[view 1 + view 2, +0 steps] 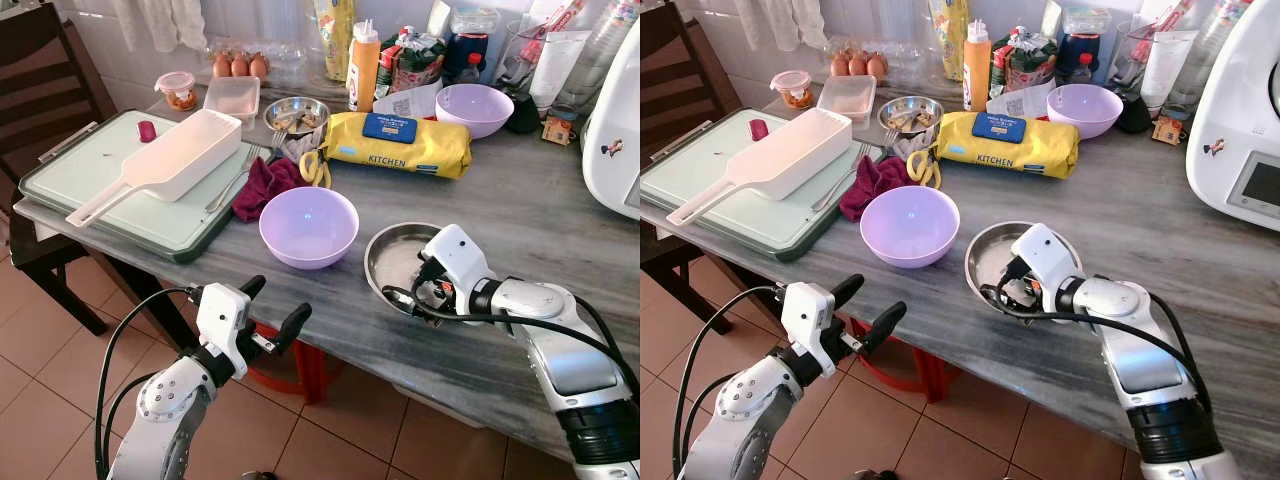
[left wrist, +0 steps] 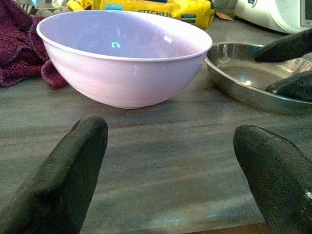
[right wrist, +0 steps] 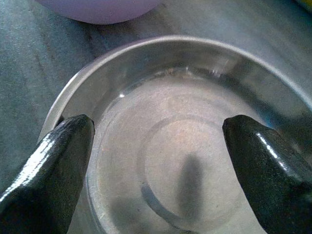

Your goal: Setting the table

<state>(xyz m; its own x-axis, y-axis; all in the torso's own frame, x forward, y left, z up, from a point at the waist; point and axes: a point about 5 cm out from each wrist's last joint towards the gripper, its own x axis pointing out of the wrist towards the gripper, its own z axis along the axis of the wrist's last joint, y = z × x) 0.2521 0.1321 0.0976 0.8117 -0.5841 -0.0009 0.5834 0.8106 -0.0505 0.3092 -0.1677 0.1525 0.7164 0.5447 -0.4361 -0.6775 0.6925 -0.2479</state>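
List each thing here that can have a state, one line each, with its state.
Near purple bowl: upright, empty.
Steel plate: flat on the counter, empty.
Far purple bowl: upright.
Small steel bowl: holds scraps.
Clear box: lid on.
Orange bottle: upright, capped.
Left gripper: open, off the counter edge, aimed at the near bowl.
Right gripper: open, over the plate.
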